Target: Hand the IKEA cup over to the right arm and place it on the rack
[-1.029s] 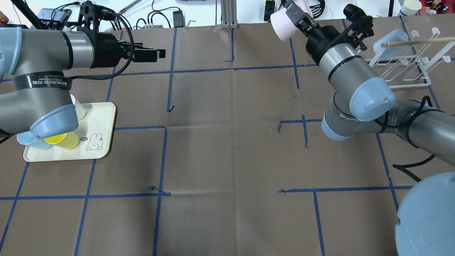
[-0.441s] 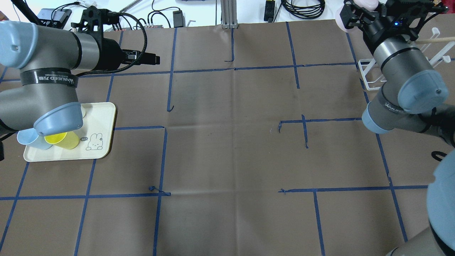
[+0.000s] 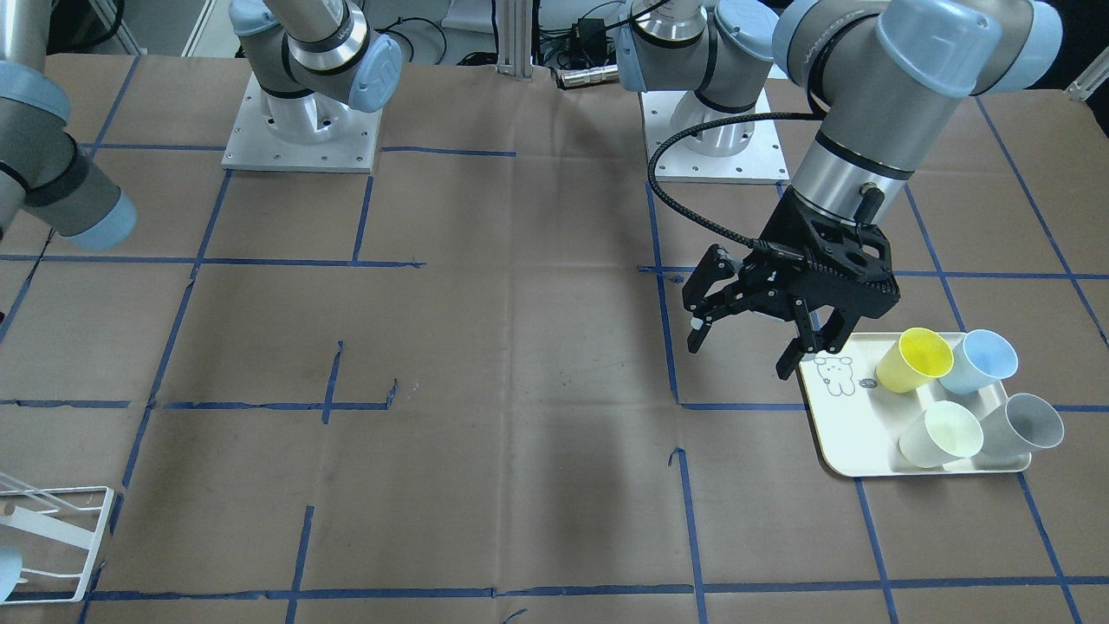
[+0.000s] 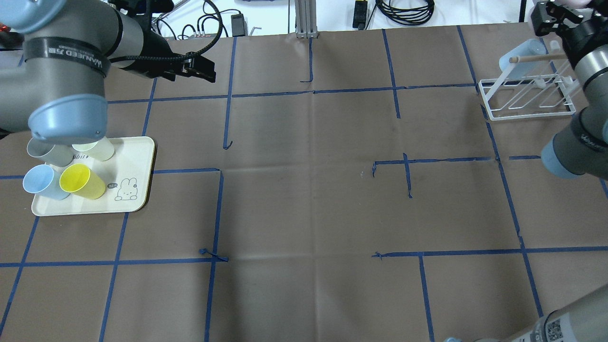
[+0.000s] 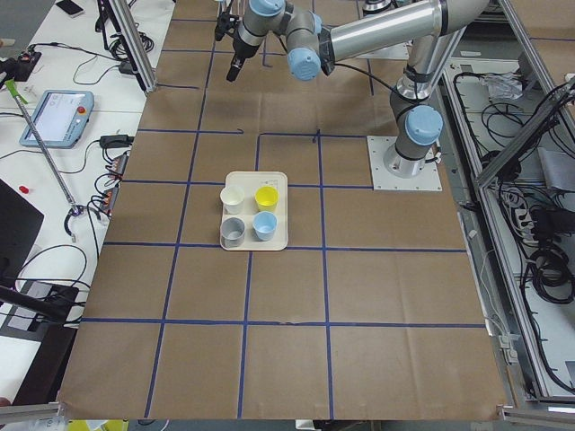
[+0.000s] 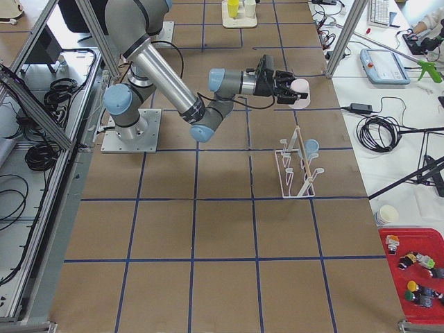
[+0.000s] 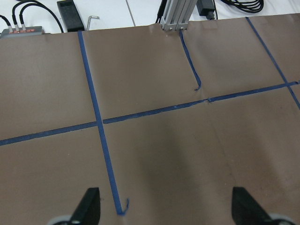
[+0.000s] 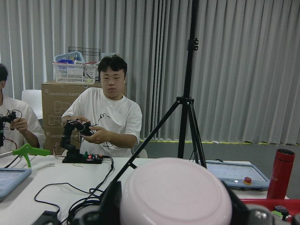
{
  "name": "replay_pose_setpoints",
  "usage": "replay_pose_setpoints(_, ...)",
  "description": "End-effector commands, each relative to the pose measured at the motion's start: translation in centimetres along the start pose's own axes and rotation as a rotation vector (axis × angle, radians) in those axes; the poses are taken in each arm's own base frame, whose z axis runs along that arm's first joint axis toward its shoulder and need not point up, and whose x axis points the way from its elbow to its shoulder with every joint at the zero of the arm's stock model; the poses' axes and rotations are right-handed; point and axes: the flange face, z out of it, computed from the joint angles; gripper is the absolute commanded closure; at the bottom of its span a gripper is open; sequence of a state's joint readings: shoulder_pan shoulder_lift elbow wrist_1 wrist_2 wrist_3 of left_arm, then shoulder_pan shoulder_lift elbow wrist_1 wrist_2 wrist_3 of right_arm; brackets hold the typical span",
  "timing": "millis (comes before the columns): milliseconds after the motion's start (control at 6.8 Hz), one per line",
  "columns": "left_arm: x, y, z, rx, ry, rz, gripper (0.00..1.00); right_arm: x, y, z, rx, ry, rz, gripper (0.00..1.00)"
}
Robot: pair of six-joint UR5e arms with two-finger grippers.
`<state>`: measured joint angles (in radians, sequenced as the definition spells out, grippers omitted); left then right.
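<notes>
My right gripper is shut on a pale pink cup and holds it in the air beyond the far end of the white wire rack. In the right wrist view the cup's base fills the space between the fingers. In the overhead view the right gripper is at the top right, behind the rack. My left gripper is open and empty, above the table beside the tray; it also shows in the left wrist view.
A pale blue cup sits on the rack under a wooden rod. A cream tray with a bear drawing holds yellow, blue, grey and pale green cups. Operators sit behind the far table edge.
My right arm has swung to the right with the pink cup, from mid-table to behind the rack. My left arm has turned, uncovering the cups on the tray.
</notes>
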<state>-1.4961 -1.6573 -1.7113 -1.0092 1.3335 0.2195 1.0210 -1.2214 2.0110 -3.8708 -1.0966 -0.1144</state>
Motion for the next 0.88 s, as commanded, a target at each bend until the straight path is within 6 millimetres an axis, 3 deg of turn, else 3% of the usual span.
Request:
replay_pose_setpoints(0, -0.3, 0.2, -2.2, -0.164, -0.086, -0.062, 0.00, 8.2, -0.1, -0.8, 0.009, 0.021, -0.063, 0.53)
replay_pose_setpoints(147, -0.5, 1.2, -1.8, -0.236, -0.113, -0.104, 0.00, 11.4, 0.1, 0.2, 0.011, -0.022, -0.058, 0.53)
replay_pose_setpoints(294, -0.3, 2.1, -1.8, -0.299, -0.109, -0.163, 0.00, 13.8, 2.3, 2.4, 0.001, -0.039, -0.054, 0.52)
replay_pose_setpoints(441, -0.2, 2.8, -2.2, -0.346, -0.112, -0.171, 0.00, 15.7, 4.8, 4.1, -0.010, -0.061, -0.042, 0.52)
replay_pose_setpoints(735, -0.2, 2.9, -3.0, -0.430, -0.115, -0.192, 0.00, 18.0, 5.4, 6.5, 0.013, -0.066, -0.059, 0.52)
